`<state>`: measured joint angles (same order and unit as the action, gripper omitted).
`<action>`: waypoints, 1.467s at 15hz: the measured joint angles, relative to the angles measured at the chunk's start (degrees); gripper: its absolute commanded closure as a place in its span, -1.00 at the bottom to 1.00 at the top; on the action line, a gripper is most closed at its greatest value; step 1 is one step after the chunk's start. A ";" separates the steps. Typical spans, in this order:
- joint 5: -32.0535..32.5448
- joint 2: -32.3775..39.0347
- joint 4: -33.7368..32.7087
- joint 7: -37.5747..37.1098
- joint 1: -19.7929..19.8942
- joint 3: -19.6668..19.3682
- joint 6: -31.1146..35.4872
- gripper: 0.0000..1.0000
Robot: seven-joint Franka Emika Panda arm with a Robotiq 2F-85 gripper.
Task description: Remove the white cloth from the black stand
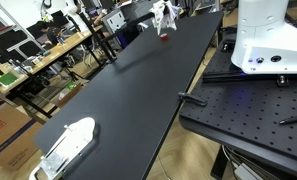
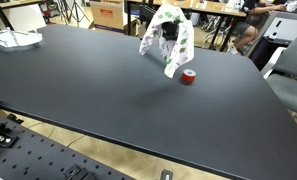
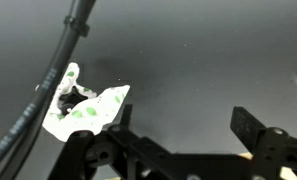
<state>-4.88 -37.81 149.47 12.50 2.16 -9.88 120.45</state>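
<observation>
The white cloth (image 2: 178,50) drapes the black stand (image 2: 169,29) on a wide black table (image 2: 108,90) (cluttered lab benches (image 1: 53,52) behind). The gripper (image 3: 178,150) hangs wide open, empty.

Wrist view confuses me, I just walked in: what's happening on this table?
The robot's gripper hangs open and empty above the black table, short of the white, green-spotted cloth. That cloth is draped over the black stand, beside a small red round object. Nothing is grasped yet.
</observation>
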 measured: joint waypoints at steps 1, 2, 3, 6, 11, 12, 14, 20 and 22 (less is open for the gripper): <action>1.20 0.11 0.00 -0.04 1.26 -0.04 0.87 -1.00; 2.52 0.25 0.00 -0.06 2.76 -0.12 1.79 -1.00; 3.89 0.46 0.00 -0.07 4.23 -0.25 2.82 -1.00; 7.24 1.65 0.00 -0.16 8.11 -0.69 6.02 -1.00; 9.53 5.85 -0.05 -0.20 11.24 -1.85 10.54 -1.00; 9.53 6.90 -0.07 -0.20 11.29 -2.01 11.38 -1.00; 9.46 9.09 -0.17 -0.20 11.24 -2.06 13.37 -1.00; 8.53 15.51 -2.01 -0.10 10.17 -2.06 17.00 -1.00; 7.65 17.15 -2.87 -0.02 9.65 -2.06 16.91 -1.00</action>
<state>2.77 -20.66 146.60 12.48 11.82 -11.95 137.36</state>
